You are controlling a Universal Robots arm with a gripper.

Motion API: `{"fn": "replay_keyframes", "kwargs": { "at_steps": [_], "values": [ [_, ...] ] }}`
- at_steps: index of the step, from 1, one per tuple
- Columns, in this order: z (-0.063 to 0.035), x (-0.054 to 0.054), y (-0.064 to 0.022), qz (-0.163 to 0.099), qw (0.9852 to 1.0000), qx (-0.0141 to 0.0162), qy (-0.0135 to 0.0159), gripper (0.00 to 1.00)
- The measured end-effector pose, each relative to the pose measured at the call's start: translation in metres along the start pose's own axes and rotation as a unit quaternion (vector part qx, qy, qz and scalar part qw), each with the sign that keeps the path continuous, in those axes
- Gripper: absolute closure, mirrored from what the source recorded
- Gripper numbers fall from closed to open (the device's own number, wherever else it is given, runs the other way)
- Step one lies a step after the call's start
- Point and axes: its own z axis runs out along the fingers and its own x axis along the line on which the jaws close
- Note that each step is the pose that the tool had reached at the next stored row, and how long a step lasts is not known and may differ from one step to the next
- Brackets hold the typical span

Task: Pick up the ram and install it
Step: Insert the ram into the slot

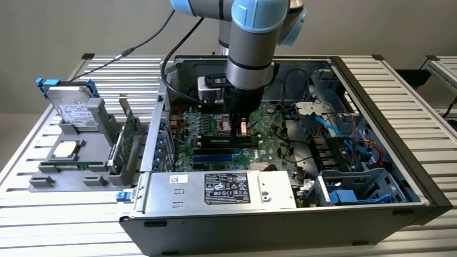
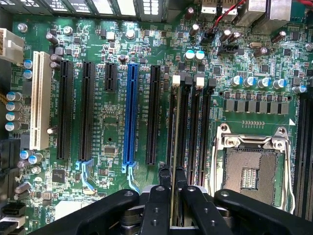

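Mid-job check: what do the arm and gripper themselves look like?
The arm is a silver-grey tube with light-blue joint caps and a black ring, turning black at the wrist. Black cables trail behind it. The gripper is matte black: angular links with round screw heads, narrowing to two slim fingers.
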Motion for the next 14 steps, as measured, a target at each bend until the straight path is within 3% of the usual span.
{"fn": "replay_keyframes", "kwargs": {
  "at_steps": [14],
  "values": [
    [-0.0018,0.0,-0.0014,0.0,1.0,-0.0027,0.0005,0.85]
  ]
}}
